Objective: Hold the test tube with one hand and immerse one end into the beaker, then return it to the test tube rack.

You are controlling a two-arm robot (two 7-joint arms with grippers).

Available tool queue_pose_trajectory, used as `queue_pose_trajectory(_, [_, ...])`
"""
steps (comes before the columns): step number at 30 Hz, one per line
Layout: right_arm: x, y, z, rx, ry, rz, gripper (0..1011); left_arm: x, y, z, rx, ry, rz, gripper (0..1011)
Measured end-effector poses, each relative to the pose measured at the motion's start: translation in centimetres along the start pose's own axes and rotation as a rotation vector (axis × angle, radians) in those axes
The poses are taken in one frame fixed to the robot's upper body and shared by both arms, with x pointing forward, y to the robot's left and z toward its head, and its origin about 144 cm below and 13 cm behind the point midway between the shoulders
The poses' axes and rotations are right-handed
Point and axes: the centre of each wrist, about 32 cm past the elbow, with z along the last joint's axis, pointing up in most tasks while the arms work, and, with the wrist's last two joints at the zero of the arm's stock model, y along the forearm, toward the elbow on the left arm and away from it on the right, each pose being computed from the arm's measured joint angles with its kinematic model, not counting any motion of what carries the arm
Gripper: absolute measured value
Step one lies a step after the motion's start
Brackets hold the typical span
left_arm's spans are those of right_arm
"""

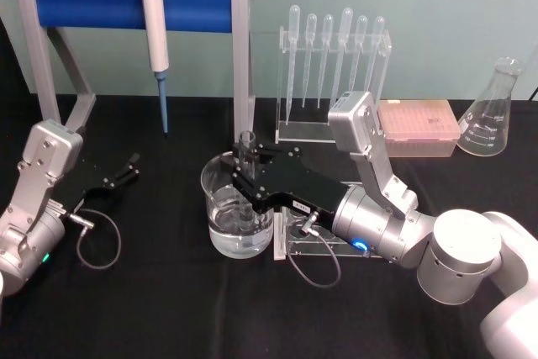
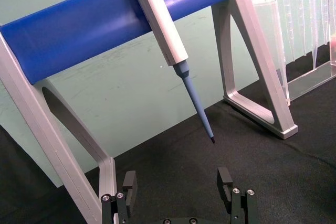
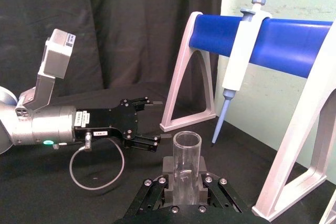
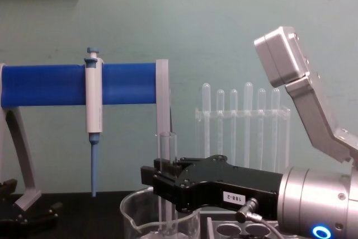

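One test tube [image 1: 246, 145] in part-filled beaker [image 1: 215, 212], right gripper [image 1: 245, 182] clamped on it; left gripper's [image 1: 129, 167] jaws apart.

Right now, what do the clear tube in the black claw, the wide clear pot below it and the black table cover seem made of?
The clear cylindrical test tube, gripped by the right claw, looks like glass: transparent, glossy, thick rim. The wide clear spouted beaker looks alike, though clear plastic is possible. The black table cover seems matte cloth: no shine.
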Motion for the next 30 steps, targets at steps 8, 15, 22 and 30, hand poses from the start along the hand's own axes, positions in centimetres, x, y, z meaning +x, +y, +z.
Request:
queue_pose_trajectory(8, [0.0,0.0,0.0,0.0,0.0,0.0,241,0.0,0.0,0.0,0.0,0.0,0.0,1000])
queue_pose_trajectory(15, [0.0,0.0,0.0,0.0,0.0,0.0,241,0.0,0.0,0.0,0.0,0.0,0.0,1000])
queue_pose_trajectory(22, [0.0,0.0,0.0,0.0,0.0,0.0,241,0.0,0.0,0.0,0.0,0.0,0.0,1000])
queue_pose_trajectory(30, [0.0,0.0,0.0,0.0,0.0,0.0,239,0.0,0.0,0.0,0.0,0.0,0.0,1000])
